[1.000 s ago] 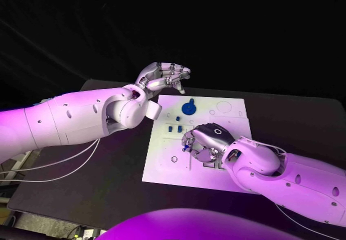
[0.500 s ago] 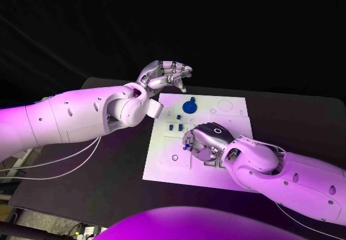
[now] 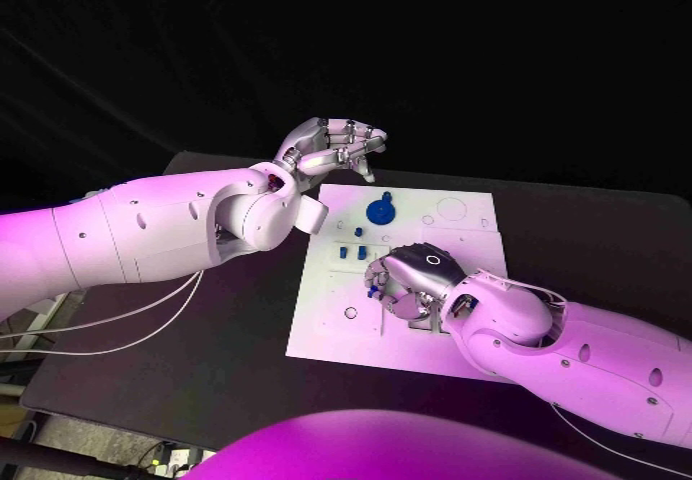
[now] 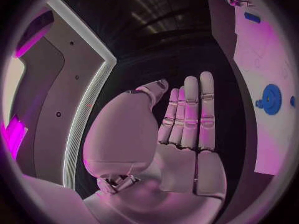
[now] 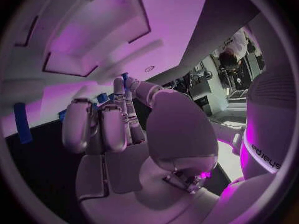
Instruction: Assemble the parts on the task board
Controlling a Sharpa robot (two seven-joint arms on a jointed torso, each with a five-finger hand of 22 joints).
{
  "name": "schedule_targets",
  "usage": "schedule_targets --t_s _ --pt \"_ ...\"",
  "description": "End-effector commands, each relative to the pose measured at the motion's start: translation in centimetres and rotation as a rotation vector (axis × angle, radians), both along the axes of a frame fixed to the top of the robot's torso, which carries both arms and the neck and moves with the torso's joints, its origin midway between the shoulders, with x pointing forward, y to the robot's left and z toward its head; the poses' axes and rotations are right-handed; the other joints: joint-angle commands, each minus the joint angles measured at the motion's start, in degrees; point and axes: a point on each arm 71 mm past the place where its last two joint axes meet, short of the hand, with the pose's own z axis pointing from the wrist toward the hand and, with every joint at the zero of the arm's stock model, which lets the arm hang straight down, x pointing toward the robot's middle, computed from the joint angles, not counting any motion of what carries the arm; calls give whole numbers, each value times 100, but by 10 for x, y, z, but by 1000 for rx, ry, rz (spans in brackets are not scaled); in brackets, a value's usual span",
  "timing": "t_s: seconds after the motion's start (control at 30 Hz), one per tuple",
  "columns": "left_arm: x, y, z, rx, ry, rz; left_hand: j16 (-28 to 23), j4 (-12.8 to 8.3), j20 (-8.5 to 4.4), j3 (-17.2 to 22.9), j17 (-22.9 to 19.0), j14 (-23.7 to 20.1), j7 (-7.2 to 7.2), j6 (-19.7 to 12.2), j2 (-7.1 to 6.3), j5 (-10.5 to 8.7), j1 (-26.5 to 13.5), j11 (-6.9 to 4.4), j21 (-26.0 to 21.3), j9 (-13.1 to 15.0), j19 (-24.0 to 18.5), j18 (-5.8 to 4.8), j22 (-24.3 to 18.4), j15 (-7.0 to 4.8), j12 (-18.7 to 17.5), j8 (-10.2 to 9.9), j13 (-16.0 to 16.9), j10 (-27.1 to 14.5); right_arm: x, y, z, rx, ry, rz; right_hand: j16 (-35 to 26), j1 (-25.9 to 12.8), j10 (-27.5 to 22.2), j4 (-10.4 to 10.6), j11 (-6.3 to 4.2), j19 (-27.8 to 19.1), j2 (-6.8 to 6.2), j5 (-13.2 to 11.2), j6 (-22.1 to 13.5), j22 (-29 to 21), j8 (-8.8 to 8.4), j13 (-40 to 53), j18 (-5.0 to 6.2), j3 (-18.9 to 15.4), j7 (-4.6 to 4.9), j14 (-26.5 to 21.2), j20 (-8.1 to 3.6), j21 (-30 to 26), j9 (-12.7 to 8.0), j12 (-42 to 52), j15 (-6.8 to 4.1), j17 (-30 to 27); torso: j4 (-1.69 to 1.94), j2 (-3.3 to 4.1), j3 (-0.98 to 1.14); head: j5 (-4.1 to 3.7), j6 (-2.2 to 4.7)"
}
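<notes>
A white task board (image 3: 325,335) lies on the black table (image 3: 173,340), half assembled. The right robot hand (image 3: 408,285) pinches a small blue part (image 3: 372,293) over its middle. The left robot hand (image 3: 335,147), fingers curled and empty, hovers at the far edge. A blue gear (image 3: 379,212) and several small blue pieces (image 3: 348,255) already stand seated; other sockets remain unfilled.

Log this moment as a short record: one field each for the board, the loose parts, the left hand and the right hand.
board: white task board lying flat on the black table
parts: blue round part at the board's far end; small blue parts nearer its middle
left hand: left hand raised beyond the board's far edge, fingers curled, holds nothing
right hand: right hand down over the board's middle, a small blue part at its fingertips; grip cannot be told
</notes>
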Motion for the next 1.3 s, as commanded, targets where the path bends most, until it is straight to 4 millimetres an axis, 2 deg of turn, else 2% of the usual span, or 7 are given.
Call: schedule_targets --t_s 0.03,0.3,0.87,1.07,1.13,1.27,1.3 --pt "-1 -2 1 -10 -2 -13 14 -16 39 -21 8 -10 -5 -45 -38 23 12 -3 -26 4 -7 66 -3 40 -24 -3 -7 -48 0 1 -2 -19 -4 3 11 -13 40 -30 -14 10 -2 37 29 542 4 9 -86 -1 -10 189 -2 -30 12 -37 -17 3 1 0 -2 1 -4" --pt "-1 -2 1 -9 0 -15 14 -16 39 -21 8 -10 -5 -45 -38 23 12 -3 -26 4 -7 66 -3 40 -24 -3 -7 -48 2 1 -6 -62 8 0 12 -13 40 -32 -14 9 -1 38 29 540 4 10 -85 0 -10 190 -2 -35 13 -39 -17 5 -8 -2 0 10 -22" --pt "-1 -2 1 -7 4 -14 21 -18 45 -20 14 -16 -2 -52 -34 23 10 3 -26 8 -7 66 -2 46 -25 2 -13 -64 0 6 -11 -96 21 17 -35 -84 25 -21 0 -35 -55 29 -4 497 -23 14 -65 -48 2 170 5 -135 18 -75 -6 -65 1 0 0 -4 -41" --pt "-1 -1 1 -7 5 -14 21 -18 45 -20 14 -16 -2 -52 -34 23 10 3 -26 8 -7 66 -2 46 -25 2 -13 -64 0 5 -11 -98 22 13 -65 -123 14 -6 7 -45 -77 34 -23 488 -40 15 -61 -70 8 158 9 -158 16 -93 -1 -108 -13 -5 2 -4 -41" --pt "-1 -1 1 -6 5 -14 21 -18 45 -20 14 -16 -2 -52 -34 23 10 3 -26 8 -7 66 -2 46 -25 2 -13 -64 1 4 -11 -91 19 7 -98 -173 -74 15 42 -71 -112 41 -132 465 -116 1 -52 -81 50 142 24 -215 -8 -159 25 -149 -14 -6 2 -2 -41" --pt "-1 -1 1 -6 6 -14 22 -22 46 -16 15 -19 -3 -50 -29 24 14 3 -26 11 -7 67 -2 46 -25 7 -14 -68 3 1 -9 -57 6 -9 -259 -345 -544 85 291 -131 -324 59 -852 412 -608 -106 -40 -112 324 58 164 -357 -206 -410 221 -363 -10 -6 1 -8 -41" --pt "-1 0 1 -6 7 -13 22 -22 46 -16 15 -19 -3 -50 -29 24 14 3 -26 11 -7 67 -2 46 -25 7 -14 -68 3 0 -7 -42 -1 -14 -305 -361 -648 91 323 -158 -378 61 -1012 387 -728 -131 -27 -144 339 24 199 -416 -254 -439 254 -422 -9 -7 3 -10 -38"
